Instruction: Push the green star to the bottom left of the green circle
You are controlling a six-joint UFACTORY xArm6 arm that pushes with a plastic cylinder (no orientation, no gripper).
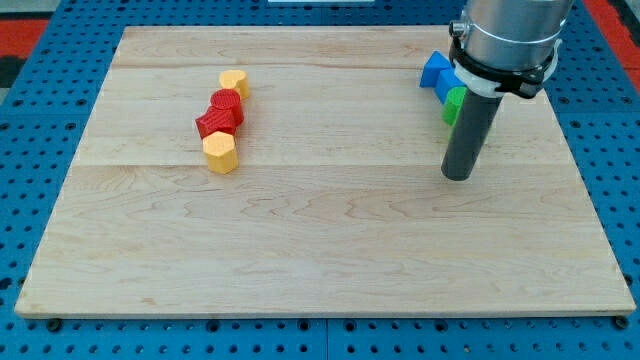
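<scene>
- Rod, dark and straight, hanging upright from a silver-grey arm housing [510,35] at the view's top right; a black collar rings the housing just above the rod.
- Item: my tip [457,177], resting on the bare wooden board [330,230] with nothing clamped or carried; it is a plain rod end with no jaws to part or close.
- Item: green block [454,105], only partly visible behind the rod, just toward the view's top from my tip and at the rod's left edge; shape cannot be made out, so whether it is the star or the circle cannot be told. A second, lighter sliver of green shows just below it.
- Item: blue blocks [437,72], a small cluster further toward the view's top from my tip, touching or just beside the green block; exact shapes unclear.
- Item: upper yellow block [233,83], well apart from my tip, toward the view's left and top.
- Item: red blocks [222,113], two pressed together, just below the upper yellow one, well to the view's left of my tip.
- Item: lower yellow block [220,153], roughly hexagonal, touching the red pair's lower side, well to the view's left of my tip.
- Item: blue perforated base [30,150] surrounding the board.
- Markings: no readable writing or labels on any item.
</scene>
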